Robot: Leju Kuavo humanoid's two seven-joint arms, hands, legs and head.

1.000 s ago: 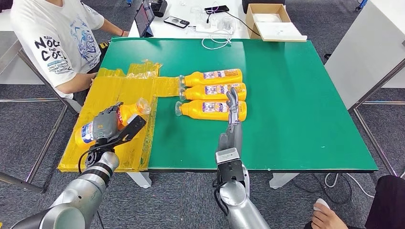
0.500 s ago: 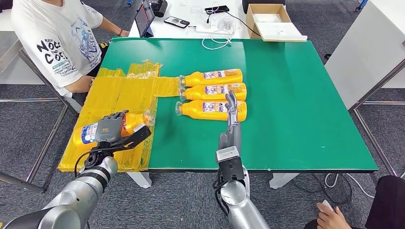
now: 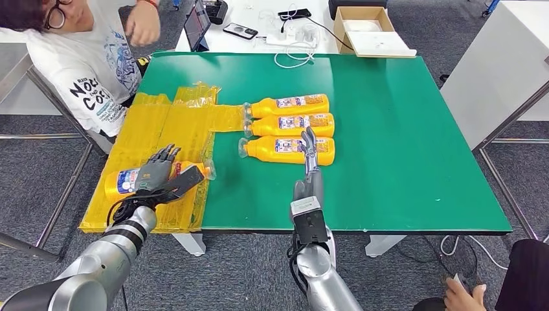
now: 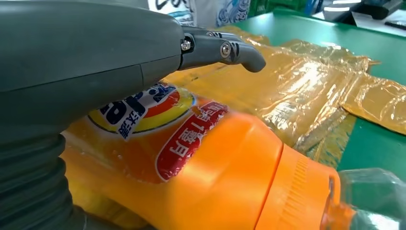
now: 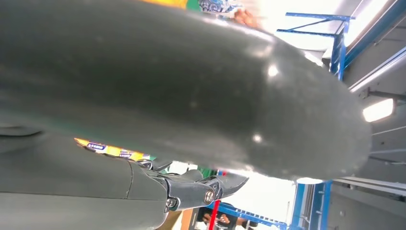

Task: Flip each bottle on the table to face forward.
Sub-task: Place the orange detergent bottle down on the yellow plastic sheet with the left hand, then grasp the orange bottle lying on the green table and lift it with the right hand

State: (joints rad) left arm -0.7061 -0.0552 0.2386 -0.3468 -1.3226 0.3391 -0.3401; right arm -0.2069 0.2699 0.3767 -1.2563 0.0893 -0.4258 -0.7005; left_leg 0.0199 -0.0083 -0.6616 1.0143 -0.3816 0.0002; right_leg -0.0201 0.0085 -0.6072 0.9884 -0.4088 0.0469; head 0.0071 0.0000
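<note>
Your left hand (image 3: 157, 176) sits over the orange bottle (image 3: 123, 182) at lower left of the frame, fingers (image 3: 167, 154) spread and released, not gripping. The bottle's long axis runs left-right, cap toward the three-bottle row (image 3: 288, 128). The right hand (image 3: 309, 150) is held up in the air, clear of the nearest one, holding nothing.

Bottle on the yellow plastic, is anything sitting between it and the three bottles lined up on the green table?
Nothing visible. Between the bottle under the left robot hand and the row of bottles lies flat yellow plastic and bare table.
</note>
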